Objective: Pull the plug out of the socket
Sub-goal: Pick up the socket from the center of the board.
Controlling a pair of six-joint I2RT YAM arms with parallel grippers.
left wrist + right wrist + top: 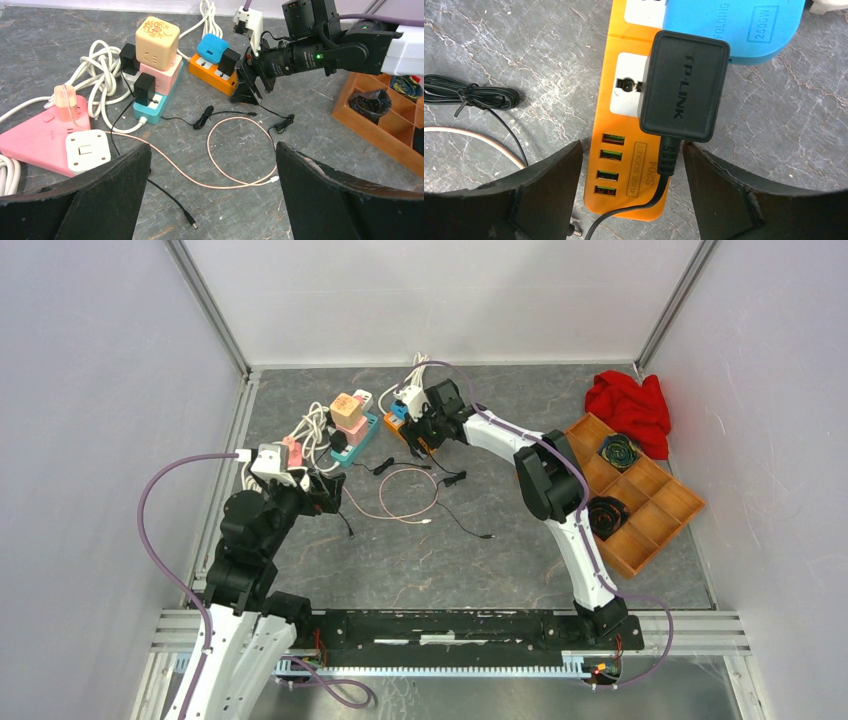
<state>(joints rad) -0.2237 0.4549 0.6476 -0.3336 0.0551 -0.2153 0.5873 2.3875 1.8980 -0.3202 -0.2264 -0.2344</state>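
Two sets of jaws are in view, both released: the left jaws hang wide apart over the counter (240, 210) near the pink power strip (35, 135), holding nothing. I see the right jaws straddling the USB end of the orange power strip (624, 207), spread either side of the cord (666, 155) of the black plug (684, 87), which is seated in the strip's socket (624, 87) just beside a blue adapter (734, 25), untouched.
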